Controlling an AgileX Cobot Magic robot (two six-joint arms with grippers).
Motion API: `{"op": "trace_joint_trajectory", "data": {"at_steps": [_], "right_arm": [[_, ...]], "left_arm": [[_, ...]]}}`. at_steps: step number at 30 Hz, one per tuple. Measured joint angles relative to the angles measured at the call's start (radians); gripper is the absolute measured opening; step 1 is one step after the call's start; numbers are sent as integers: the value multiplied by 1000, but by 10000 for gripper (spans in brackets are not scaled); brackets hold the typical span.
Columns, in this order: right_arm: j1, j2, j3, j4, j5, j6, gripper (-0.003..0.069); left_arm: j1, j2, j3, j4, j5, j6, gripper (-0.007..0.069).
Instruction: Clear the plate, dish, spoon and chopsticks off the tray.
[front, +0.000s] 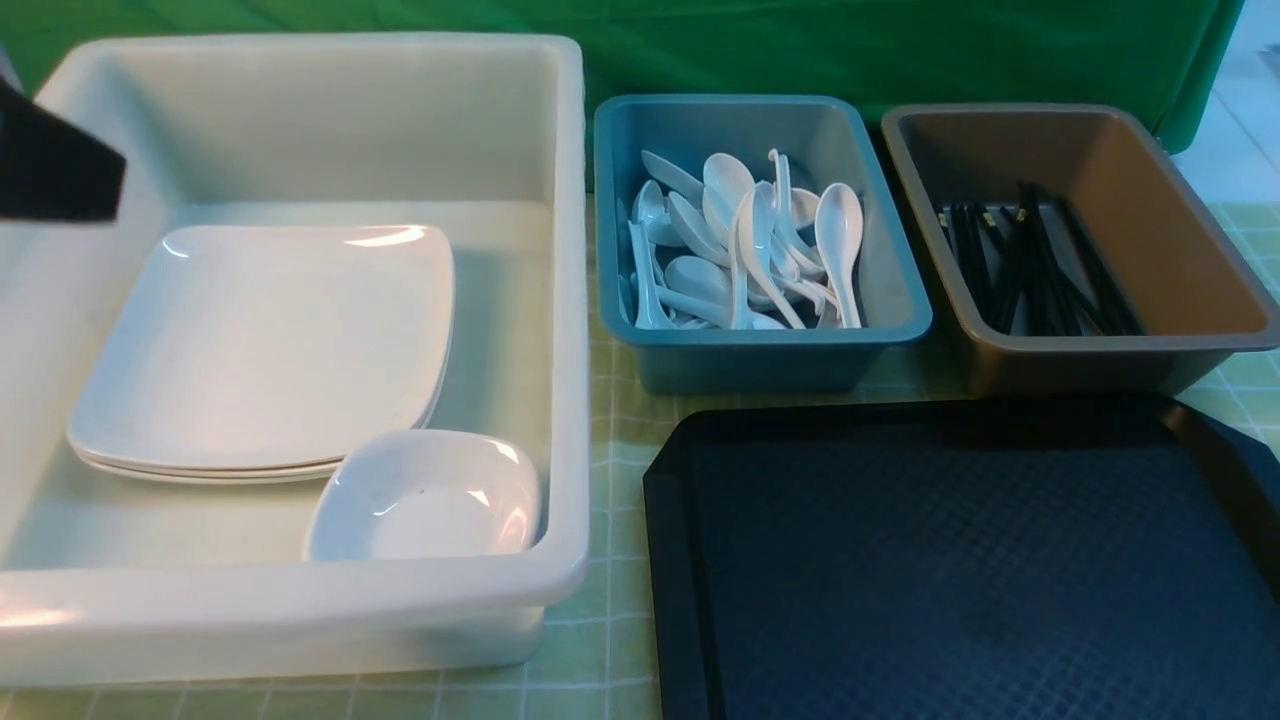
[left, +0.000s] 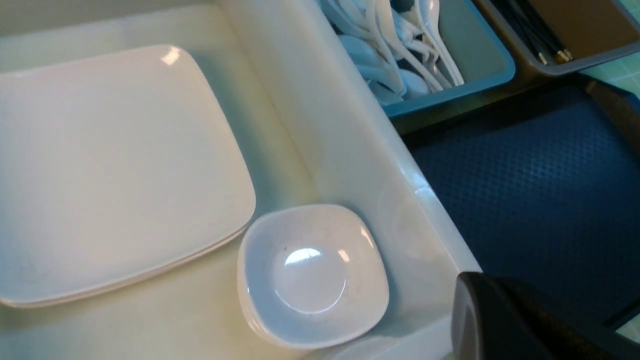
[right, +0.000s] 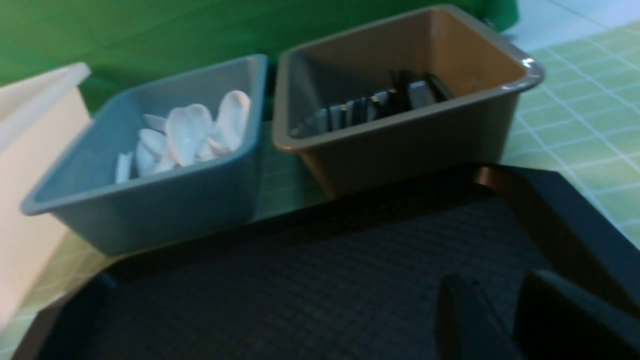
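Green-checked cloth; tray under right gripper (bare).

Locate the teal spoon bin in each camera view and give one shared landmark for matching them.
Front view: teal bin, centre, between the white tub and the brown bin.
Left wrist view: teal bin, at the top edge, partly cut off.
Right wrist view: teal bin, left of centre.
Shared landmark: the black tray, right by the bin in all three.

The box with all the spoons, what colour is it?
Teal, clearest in the front view.
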Motion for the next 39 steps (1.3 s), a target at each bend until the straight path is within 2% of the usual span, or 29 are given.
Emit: {"op": "trace_joint_trajectory", "data": {"at_steps": [21,23,32,39], "right_arm": [[-3,0,0,-1,26,-11,211],[-3,0,0,-1,27,-55,213],[-3,0,0,-1,27,-408,232],[-3,0,0,-1,27,-469,237]], "left_arm": [[0,-1,67,55,1,28,-11],[0,-3,67,55,1,28,-11],[0,-18,67,55,1,28,-11],[0,-19,72,56,1,19,-11]]}}
